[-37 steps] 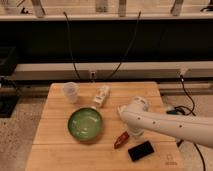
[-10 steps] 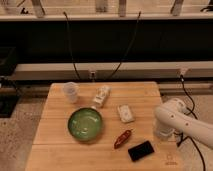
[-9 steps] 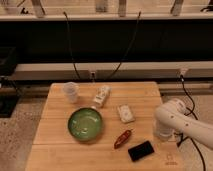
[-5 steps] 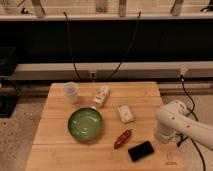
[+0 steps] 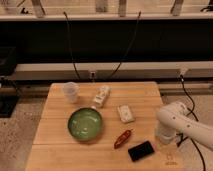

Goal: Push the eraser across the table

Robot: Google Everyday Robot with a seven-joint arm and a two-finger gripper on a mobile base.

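Eraser point(image 5: 141, 150) lies flat near the front right of the table point(image 5: 50, 135), tilted, just right of the red-brown elongated object point(image 5: 122, 138) and apart from it. Gripper point(image 5: 163, 136) hangs at the table's right edge, right of the eraser and a little behind it, close but not touching; its grip state cannot be told. Green bowl point(image 5: 85, 124) sits left of centre, white packet point(image 5: 125, 113) mid-table, clear cup point(image 5: 71, 92) and a small white carton point(image 5: 101, 96) farther back
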